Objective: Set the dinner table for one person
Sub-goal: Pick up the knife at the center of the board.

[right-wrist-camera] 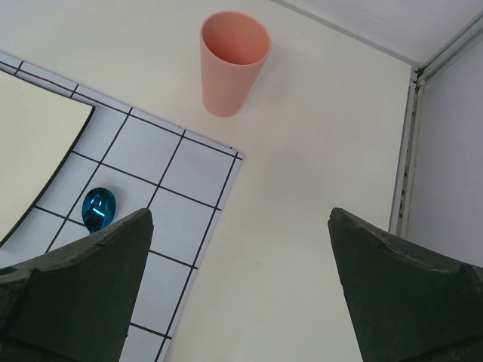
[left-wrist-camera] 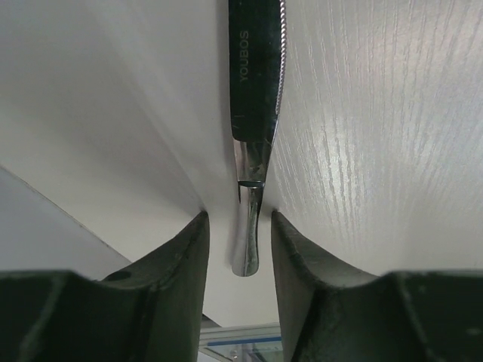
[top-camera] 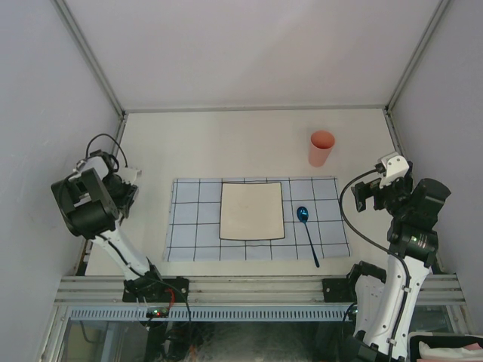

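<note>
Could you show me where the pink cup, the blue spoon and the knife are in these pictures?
pink cup (right-wrist-camera: 226, 83): right wrist view, on its outer wall.
blue spoon (top-camera: 303, 214): top view, on its bowl.
knife (left-wrist-camera: 255, 75): left wrist view, on its dark blade.

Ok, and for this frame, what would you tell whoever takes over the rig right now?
Left gripper: open, fingers down either side of the knife's silvery end, not gripping yet.
Right gripper: wide open, empty, above the dinner table by the placemat's right edge.
Done: square plate sits mid-placemat, blue spoon just right of it, pink cup upright beyond the far right corner.
Left: grasp the knife, lying on bare table at the left, and set it by the plate. No fork in view.
</note>
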